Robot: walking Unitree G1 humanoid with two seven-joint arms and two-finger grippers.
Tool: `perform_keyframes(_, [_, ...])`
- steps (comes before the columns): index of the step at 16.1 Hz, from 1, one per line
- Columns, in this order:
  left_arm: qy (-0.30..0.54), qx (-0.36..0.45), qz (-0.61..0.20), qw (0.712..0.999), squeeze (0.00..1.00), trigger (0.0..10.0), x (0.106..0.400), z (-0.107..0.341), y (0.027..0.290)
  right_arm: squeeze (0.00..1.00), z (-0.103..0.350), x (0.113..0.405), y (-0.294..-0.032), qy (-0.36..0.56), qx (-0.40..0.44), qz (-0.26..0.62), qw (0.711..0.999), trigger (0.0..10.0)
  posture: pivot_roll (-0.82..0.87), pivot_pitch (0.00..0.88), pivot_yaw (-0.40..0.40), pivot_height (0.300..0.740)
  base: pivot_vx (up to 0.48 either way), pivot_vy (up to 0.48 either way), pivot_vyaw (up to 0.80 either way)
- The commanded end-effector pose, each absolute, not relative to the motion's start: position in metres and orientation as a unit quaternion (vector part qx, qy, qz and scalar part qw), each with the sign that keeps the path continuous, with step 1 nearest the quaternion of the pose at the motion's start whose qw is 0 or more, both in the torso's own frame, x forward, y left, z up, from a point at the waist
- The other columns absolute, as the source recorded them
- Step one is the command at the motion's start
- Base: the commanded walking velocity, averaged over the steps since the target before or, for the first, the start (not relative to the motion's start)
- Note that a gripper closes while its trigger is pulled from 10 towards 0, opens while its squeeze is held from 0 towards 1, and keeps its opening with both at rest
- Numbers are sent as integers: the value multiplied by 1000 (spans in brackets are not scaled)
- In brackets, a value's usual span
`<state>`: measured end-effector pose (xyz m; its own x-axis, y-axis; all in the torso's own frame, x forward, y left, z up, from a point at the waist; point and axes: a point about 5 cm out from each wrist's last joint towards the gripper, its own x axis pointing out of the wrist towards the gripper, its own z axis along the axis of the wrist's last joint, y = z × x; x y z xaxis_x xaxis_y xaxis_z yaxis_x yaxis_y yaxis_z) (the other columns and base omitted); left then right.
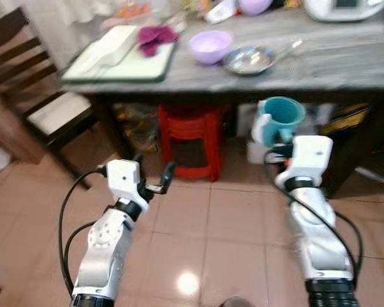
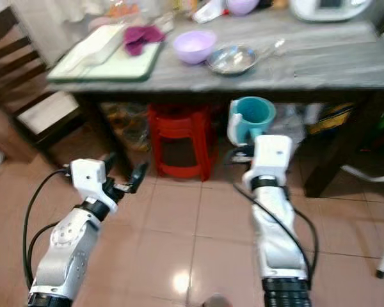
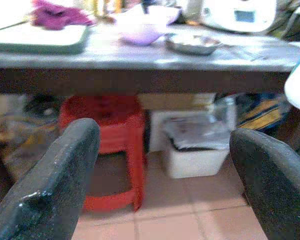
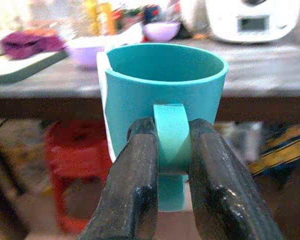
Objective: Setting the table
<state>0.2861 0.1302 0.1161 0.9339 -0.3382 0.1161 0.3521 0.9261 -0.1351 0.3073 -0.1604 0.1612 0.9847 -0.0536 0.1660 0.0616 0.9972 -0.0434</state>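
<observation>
Before the table [image 1: 345, 64], the right hand [image 4: 172, 165] grips an empty teal cup [image 4: 162, 95].

Soft daylight, slight motion blur throughout, a glare spot on the floor tiles [image 1: 187, 282].

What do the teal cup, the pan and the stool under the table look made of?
Teal cup, held by its handle in the right gripper: likely plastic, with a matte surface and a thick moulded rim. Pan on the table: metal, probably steel, with a shiny grey surface. Red stool: looks like moulded plastic.
</observation>
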Motion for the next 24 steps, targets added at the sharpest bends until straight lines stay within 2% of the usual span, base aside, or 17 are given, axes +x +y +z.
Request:
perform_keyframes(1, [-44, -69, -164, 983, 0, 10000, 286, 116, 140, 0, 168, 307, -151, -100, -13, -17, 995, 10000, -123, 123, 90, 740, 386, 0, -800])
perform_keyframes(9, [-43, -71, -167, 982, 0, 10000, 286, 114, 138, 0, 170, 309, -149, -102, -12, -10, 995, 10000, -124, 115, 83, 740, 385, 0, -616])
perform_keyframes(13, [-45, -72, -166, 982, 0, 10000, 286, 115, 138, 0, 173, 309, -147, -110, -27, -4, 994, 10000, -125, 114, 81, 740, 384, 0, 0])
perform_keyframes(16, [-45, -73, -167, 982, 0, 10000, 286, 114, 137, 0, 172, 309, -147, -110, -26, -4, 994, 10000, -126, 115, 82, 740, 385, 0, 729])
perform_keyframes(22, [-46, -74, -170, 982, 0, 10000, 285, 115, 136, 0, 173, 308, -146, -112, -28, -7, 993, 10000, -124, 116, 85, 740, 386, 0, 0])
perform_keyframes(24, [-47, -74, -170, 982, 0, 10000, 286, 116, 136, 0, 173, 309, -146, -113, -28, -6, 993, 10000, -125, 115, 88, 740, 384, 0, 634])
